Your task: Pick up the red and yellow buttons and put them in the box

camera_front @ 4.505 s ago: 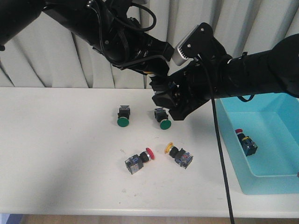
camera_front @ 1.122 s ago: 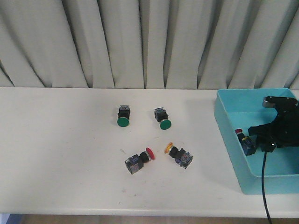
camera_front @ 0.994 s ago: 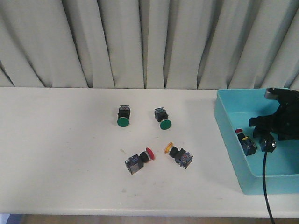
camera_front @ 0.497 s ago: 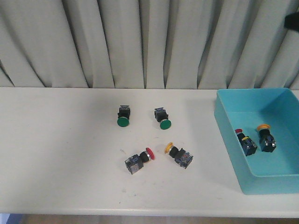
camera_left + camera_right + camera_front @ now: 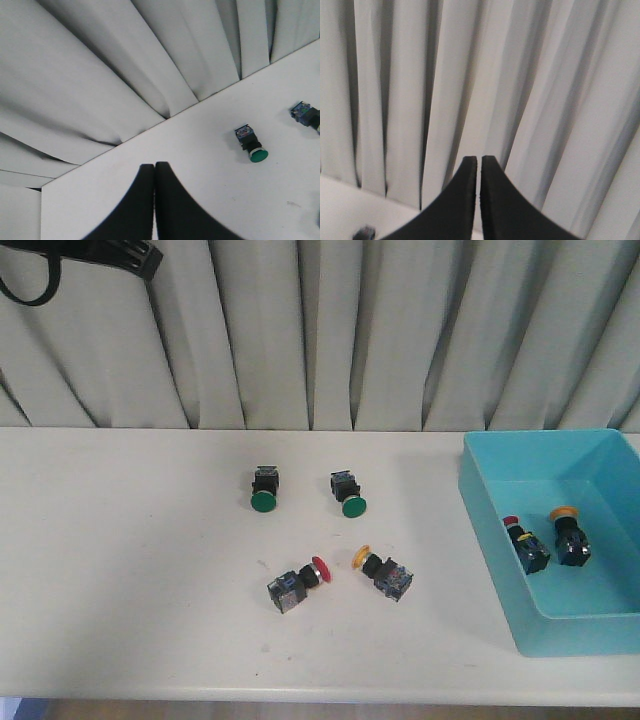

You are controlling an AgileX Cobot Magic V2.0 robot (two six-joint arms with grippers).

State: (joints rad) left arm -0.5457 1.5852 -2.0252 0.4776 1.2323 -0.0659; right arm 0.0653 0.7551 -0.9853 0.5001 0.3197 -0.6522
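Observation:
A red button (image 5: 300, 583) and a yellow button (image 5: 382, 572) lie on their sides on the white table, near its middle. The turquoise box (image 5: 480, 490) stands at the right and holds a red button (image 5: 525, 543) and a yellow button (image 5: 570, 535). My left gripper (image 5: 154, 165) is shut and empty, high above the table's far left part. My right gripper (image 5: 479, 159) is shut with nothing in it and faces the curtain. Neither gripper's fingers show in the front view.
Two green-capped buttons (image 5: 262, 488) (image 5: 348, 495) lie behind the red and yellow ones; one green button (image 5: 251, 146) shows in the left wrist view. A dark part of my left arm (image 5: 100, 252) crosses the top left corner. A grey curtain (image 5: 320, 330) hangs behind the table.
My right gripper let go of a yellow button in the box and rose out of the front view. A part of my left arm has come in at the top left.

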